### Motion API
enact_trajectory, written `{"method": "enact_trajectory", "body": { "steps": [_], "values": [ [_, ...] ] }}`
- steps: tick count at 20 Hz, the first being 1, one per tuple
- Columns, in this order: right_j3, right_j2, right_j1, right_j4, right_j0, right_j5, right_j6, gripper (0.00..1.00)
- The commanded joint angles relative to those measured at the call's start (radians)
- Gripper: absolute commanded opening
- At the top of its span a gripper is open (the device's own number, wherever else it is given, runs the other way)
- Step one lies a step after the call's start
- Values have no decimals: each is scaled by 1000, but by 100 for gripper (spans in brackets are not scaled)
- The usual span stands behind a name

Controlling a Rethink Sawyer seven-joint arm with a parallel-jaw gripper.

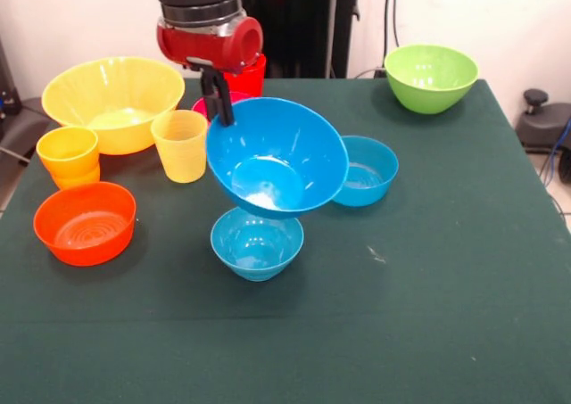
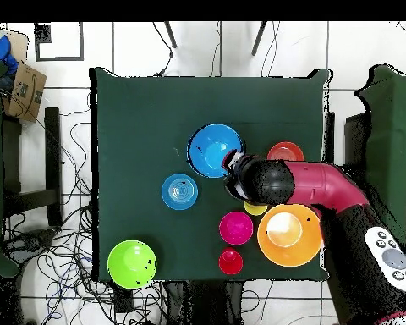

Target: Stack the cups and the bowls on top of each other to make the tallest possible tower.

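Note:
My gripper [image 1: 217,101] is shut on the rim of the large blue bowl [image 1: 277,159] and holds it tilted, just over a small blue bowl [image 1: 257,242]. I cannot tell whether the two bowls touch. In the overhead view the large blue bowl [image 2: 215,150] hides that small bowl, and my gripper [image 2: 232,161] is at its rim. A second small blue bowl [image 1: 366,170] sits beside it. The large yellow-orange bowl [image 1: 113,101], yellow cup [image 1: 180,144], orange-yellow cup [image 1: 69,154] and shallow orange bowl [image 1: 85,221] stand to the left. The red cup [image 1: 248,76] and magenta bowl [image 1: 203,106] are partly hidden behind the arm.
The lime green bowl [image 1: 431,76] stands alone at the table's far right corner. In the overhead view the arm [image 2: 308,186] reaches past the yellow-orange bowl [image 2: 289,234], with the magenta bowl [image 2: 236,228] and red cup [image 2: 231,261] near the robot's edge.

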Motion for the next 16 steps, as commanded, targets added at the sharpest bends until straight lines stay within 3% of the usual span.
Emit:
{"method": "enact_trajectory", "body": {
  "steps": [1, 7, 16],
  "values": [
    [11, 11, 49, -72, 46, -18, -98, 0],
    [-25, 20, 26, -51, 57, 39, -108, 0],
    [-131, 24, 107, -67, 66, 46, -146, 0]
  ]
}}
